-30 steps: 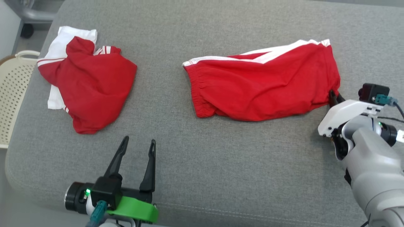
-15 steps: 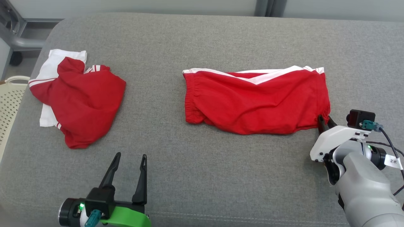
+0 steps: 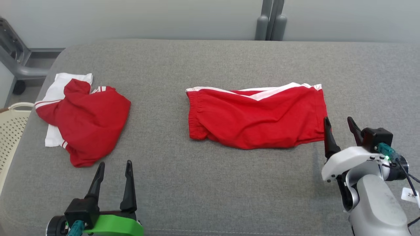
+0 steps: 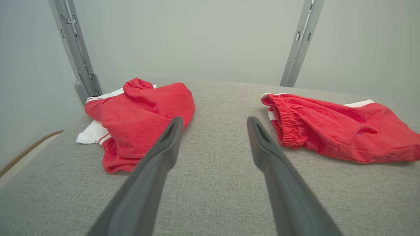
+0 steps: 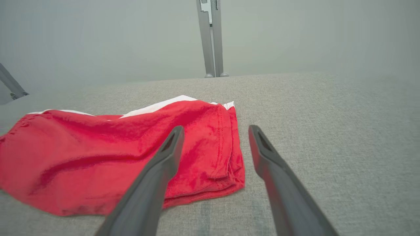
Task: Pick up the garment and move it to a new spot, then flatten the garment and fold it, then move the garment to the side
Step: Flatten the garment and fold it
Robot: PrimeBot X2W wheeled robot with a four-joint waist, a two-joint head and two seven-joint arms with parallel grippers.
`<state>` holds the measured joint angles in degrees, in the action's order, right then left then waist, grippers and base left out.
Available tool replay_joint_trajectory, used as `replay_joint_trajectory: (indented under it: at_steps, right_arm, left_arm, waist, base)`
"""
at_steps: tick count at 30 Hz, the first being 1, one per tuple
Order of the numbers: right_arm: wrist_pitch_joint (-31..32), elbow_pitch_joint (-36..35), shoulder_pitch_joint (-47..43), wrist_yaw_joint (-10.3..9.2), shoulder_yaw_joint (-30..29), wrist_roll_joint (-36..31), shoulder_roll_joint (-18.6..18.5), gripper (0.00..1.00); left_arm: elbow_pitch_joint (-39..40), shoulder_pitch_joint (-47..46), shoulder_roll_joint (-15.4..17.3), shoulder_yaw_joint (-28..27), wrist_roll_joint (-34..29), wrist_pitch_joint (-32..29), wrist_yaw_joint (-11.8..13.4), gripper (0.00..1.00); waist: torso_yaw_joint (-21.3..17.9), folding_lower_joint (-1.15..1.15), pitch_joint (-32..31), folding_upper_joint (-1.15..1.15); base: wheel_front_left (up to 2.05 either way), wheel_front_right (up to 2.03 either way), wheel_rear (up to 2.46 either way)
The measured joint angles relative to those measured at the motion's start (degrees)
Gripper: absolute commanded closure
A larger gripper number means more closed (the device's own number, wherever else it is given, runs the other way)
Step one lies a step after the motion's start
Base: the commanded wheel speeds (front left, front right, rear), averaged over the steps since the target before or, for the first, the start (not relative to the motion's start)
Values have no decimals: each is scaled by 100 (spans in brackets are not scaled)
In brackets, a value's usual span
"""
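Red shorts (image 3: 256, 121) with a white side stripe are our garment. We see them lying folded lengthwise on the grey padded surface (image 3: 210, 183), a little right of its middle, with the elastic waistband toward our left and the leg hems toward our right. Our right gripper (image 3: 338, 119) stands just beside those hems, its two dark fingers spread with nothing between them (whether the inner finger touches the cloth's edge we cannot tell). Our left gripper (image 3: 115, 163) is near the front edge, well apart from the shorts, its fingers likewise spread and empty. Farther left a second red-and-white garment (image 3: 85, 124) lies crumpled. Beyond the surface's left edge we see a cream perforated basket (image 3: 10, 131).
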<state>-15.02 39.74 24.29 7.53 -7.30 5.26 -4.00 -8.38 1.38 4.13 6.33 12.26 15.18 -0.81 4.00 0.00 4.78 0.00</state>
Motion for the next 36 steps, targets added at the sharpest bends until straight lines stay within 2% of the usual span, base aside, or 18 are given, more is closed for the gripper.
replay_joint_trajectory:
  at_steps: [7, 13, 18, 22, 29, 36]
  right_arm:
    - [-2, -1633, -995, 1, 344, -283, 116, 0]
    - [-2, -2336, -1505, 0, 569, -235, 111, 0]
    - [-2, -2539, -1761, 0, 641, -311, 121, 0]
    - [-2, -2518, -1900, 0, 602, -160, 116, 0]
    - [-2, -2152, -1931, 0, 400, -151, 119, 0]
    - [5, -1859, -1896, 0, 254, -166, 115, 0]
  left_arm:
    - [-110, 37, -21, -198, 237, 0, -27, 0]
    - [-86, 38, -5, -332, 223, -1, -53, 0]
    - [-43, 87, -23, -469, 238, 0, -57, 0]
    - [-319, 154, -20, -434, 199, 0, -175, 0]
    - [-849, 154, 98, -366, 172, -93, -230, 0]
    - [-911, 146, 105, -369, 224, -90, -223, 0]
  waist:
    - [-154, 0, -328, 0]
    - [-419, 0, -473, 0]
    - [-612, 0, -547, 0]
    - [-702, 0, -573, 0]
    - [-748, 0, -565, 0]
    - [-692, 0, -570, 0]
  base:
    - [0, 0, 0]
    - [0, 0, 0]
    - [0, 0, 0]
    - [0, 0, 0]
    - [0, 0, 0]
    - [0, 0, 0]
